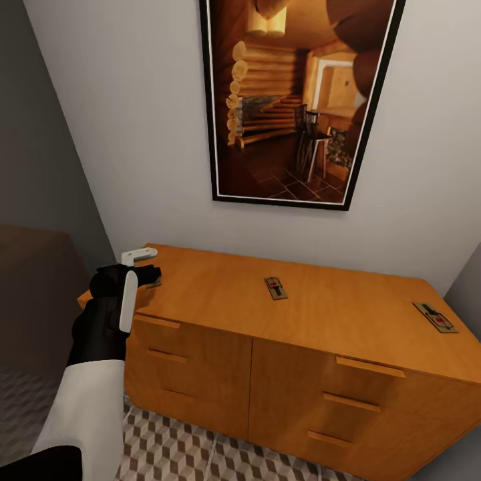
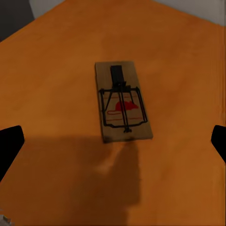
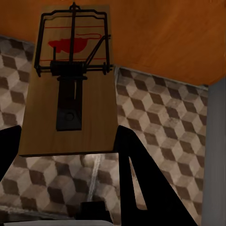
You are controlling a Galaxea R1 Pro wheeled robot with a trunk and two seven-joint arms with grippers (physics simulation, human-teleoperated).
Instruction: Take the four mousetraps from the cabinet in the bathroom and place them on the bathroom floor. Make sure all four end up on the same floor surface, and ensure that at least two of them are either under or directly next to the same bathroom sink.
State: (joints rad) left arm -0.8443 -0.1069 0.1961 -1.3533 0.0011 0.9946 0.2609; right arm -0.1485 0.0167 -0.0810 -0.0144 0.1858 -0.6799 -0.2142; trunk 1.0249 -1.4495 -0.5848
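Two mousetraps (image 1: 275, 288) (image 1: 435, 316) lie flat on the top of the orange wooden cabinet (image 1: 220, 361). A third mousetrap (image 2: 123, 101) lies on the cabinet's left end. My left gripper (image 2: 114, 143) hovers open just above and short of it, one black fingertip on either side; in the head view the left gripper (image 1: 143, 272) hangs over that corner. My right gripper (image 3: 70, 150) is shut on a fourth mousetrap (image 3: 70, 94), held above the cube-patterned bathroom floor (image 3: 160, 117) beside the cabinet's front. The bathroom sink is out of view.
The cabinet stands against a white wall under a large framed picture (image 1: 294, 100). A dark brown block (image 1: 33, 294) sits to the left, and a grey wall edge (image 1: 467, 280) rises at the right. Patterned floor tiles (image 1: 180, 447) lie in front of the drawers.
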